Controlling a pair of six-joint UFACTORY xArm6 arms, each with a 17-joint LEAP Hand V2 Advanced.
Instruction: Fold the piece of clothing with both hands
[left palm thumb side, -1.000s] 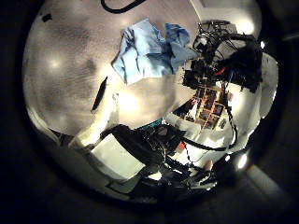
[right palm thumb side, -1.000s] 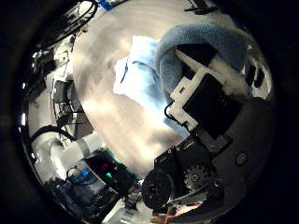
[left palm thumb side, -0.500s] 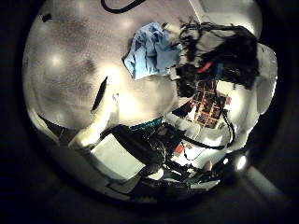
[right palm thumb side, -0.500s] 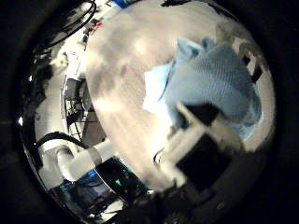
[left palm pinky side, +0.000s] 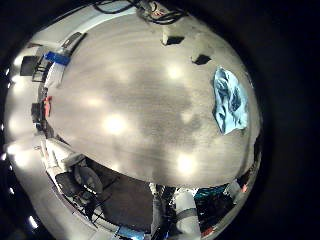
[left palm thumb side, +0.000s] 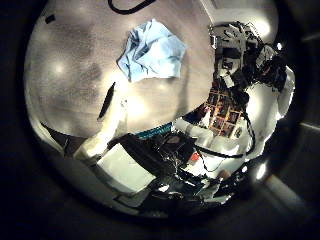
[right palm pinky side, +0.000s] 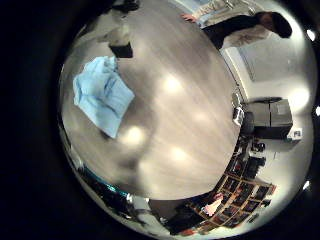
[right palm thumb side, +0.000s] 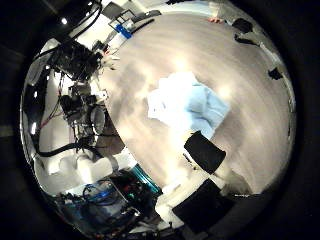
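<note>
Light blue cloth (left palm thumb side: 152, 50) lies in a loose, bunched heap on the wooden table (left palm thumb side: 70, 80), free of both hands. It looks gathered rather than neatly folded, with uneven edges, so I judge the folding only partly done; squaring and a final fold seem left. In the left little finger side palm view the cloth (left palm pinky side: 230, 100) is longer than wide, its long axis running along the nearby table edge. A hand (left palm thumb side: 245, 60) hangs beside the cloth, fingers loosely curled, holding nothing; the other hand's state I cannot tell.
</note>
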